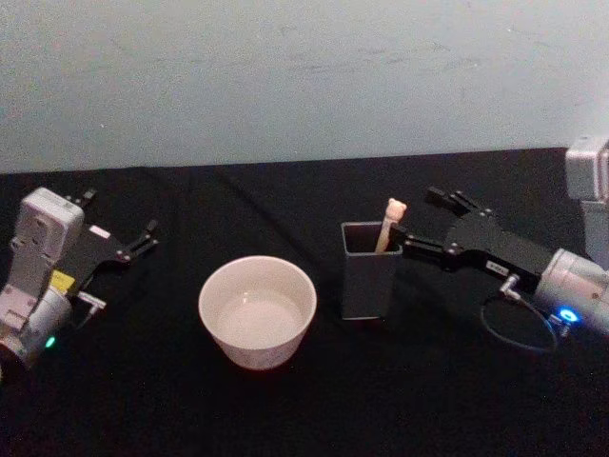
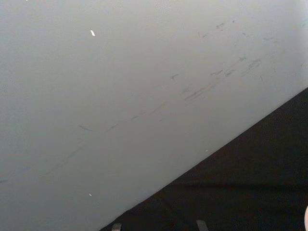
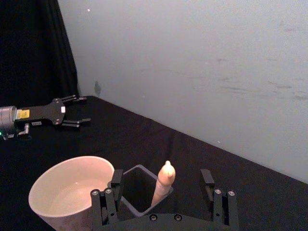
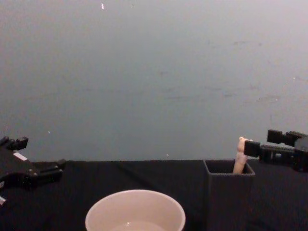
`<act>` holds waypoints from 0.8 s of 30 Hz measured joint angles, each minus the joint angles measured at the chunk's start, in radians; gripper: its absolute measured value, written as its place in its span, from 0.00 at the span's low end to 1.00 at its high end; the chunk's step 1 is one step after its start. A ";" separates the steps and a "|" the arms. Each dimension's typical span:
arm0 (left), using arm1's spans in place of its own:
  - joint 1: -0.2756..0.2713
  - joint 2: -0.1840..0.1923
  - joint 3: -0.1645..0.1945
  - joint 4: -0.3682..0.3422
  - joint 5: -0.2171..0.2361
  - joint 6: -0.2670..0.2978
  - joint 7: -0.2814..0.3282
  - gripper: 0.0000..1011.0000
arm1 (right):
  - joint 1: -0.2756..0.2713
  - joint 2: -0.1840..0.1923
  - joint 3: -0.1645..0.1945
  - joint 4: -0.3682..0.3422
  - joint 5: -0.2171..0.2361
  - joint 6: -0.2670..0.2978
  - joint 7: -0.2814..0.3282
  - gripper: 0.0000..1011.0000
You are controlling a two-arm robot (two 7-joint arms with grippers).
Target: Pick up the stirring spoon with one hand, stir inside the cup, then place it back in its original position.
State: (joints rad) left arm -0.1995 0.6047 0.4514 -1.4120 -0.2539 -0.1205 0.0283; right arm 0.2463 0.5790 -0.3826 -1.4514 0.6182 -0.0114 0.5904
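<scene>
Now: right black two-fingered end effector (image 1: pixel 420 221) spread wide; slim beige bear-topped stirring spoon (image 1: pixel 390 224) stands in dark grey square-mouthed holder (image 1: pixel 369 281), just off its fingertips, in line with their gap.

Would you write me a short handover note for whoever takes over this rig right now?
Right gripper: open, fingertips just short of the stirring spoon handle, not closed on it.
Left gripper: open, parked at the table's left side, touching nothing.
Things: the spoon stands in the dark holder. The cup sits to the holder's left, apart from it.
Done: the views confirm no stirring.
Left: probably grip, lift, stir in the cup, then return the spoon to the holder.
</scene>
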 joint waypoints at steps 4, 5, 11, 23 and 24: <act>0.000 0.000 0.000 0.000 0.000 0.000 0.000 0.99 | 0.037 -0.016 -0.018 0.042 -0.012 0.000 0.023 0.99; 0.000 0.000 0.000 0.000 0.000 0.000 0.000 0.99 | 0.043 -0.019 -0.021 0.050 -0.013 0.000 0.027 0.99; 0.000 0.000 0.000 0.000 0.000 0.000 0.000 0.99 | 0.084 -0.040 -0.041 0.097 -0.019 0.004 0.050 0.99; 0.000 0.000 0.000 0.000 0.000 0.000 0.000 0.99 | 0.126 -0.072 -0.054 0.157 0.009 0.036 0.063 0.99; 0.000 0.000 0.000 0.000 0.000 0.000 0.000 0.99 | 0.128 -0.073 -0.054 0.158 0.011 0.038 0.064 0.99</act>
State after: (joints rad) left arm -0.1995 0.6047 0.4514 -1.4120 -0.2539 -0.1205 0.0283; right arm 0.3739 0.5063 -0.4369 -1.2929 0.6290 0.0264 0.6539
